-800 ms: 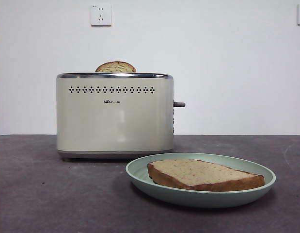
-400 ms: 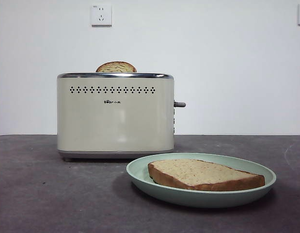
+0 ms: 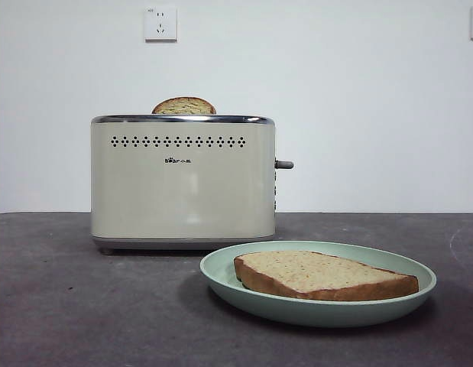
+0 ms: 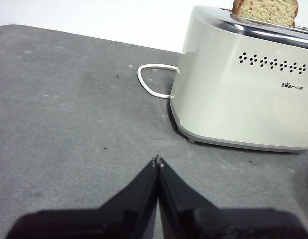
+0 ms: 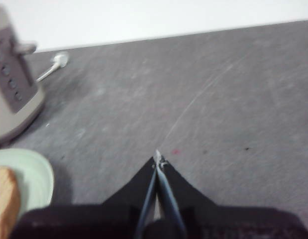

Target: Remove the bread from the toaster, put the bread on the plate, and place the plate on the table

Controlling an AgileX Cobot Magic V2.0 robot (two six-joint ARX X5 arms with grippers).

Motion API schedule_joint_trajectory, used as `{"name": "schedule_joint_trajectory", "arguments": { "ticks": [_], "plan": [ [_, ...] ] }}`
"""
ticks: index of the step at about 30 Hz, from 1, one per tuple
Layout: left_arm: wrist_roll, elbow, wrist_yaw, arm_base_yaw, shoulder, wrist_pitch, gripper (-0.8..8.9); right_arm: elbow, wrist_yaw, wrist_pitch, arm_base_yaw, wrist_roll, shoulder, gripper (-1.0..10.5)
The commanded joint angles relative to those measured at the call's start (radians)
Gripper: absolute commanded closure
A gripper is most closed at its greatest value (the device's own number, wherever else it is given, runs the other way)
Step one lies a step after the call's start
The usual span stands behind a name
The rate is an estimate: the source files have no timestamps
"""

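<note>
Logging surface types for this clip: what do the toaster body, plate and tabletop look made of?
Toaster: likely painted metal or plastic, cream, soft sheen, with a chrome-look top rim. Plate: matte mint, no glare, perhaps plastic or melamine. Table: dark grey matte top, faintly scuffed; material unclear.

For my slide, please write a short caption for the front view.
Bread lies flat on the plate on the table, before the toaster with another slice inside.

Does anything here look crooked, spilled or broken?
Nothing stands out. The toaster stands square on the table, a second slice poking from its slot. The bread lies flat on the plate, which sits level in front. Both pincers, left and right, hang shut and empty.
</note>
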Motion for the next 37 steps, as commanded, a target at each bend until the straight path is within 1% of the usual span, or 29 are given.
{"name": "schedule_joint_trajectory", "arguments": {
  "ticks": [1,6,37],
  "plan": [
    [0.011,-0.013,-0.003,0.002,-0.002,0.007,8.16,-0.01,0.01,-0.016,0.003,0.02,-0.02,9.5],
    [0.011,-0.013,-0.004,0.002,-0.001,0.008,8.16,-0.01,0.005,-0.013,0.008,0.04,-0.02,9.4],
    [0.011,-0.013,-0.004,0.002,-0.001,0.008,8.16,-0.009,0.005,-0.011,0.008,0.039,-0.008,9.5]
  ]
}}
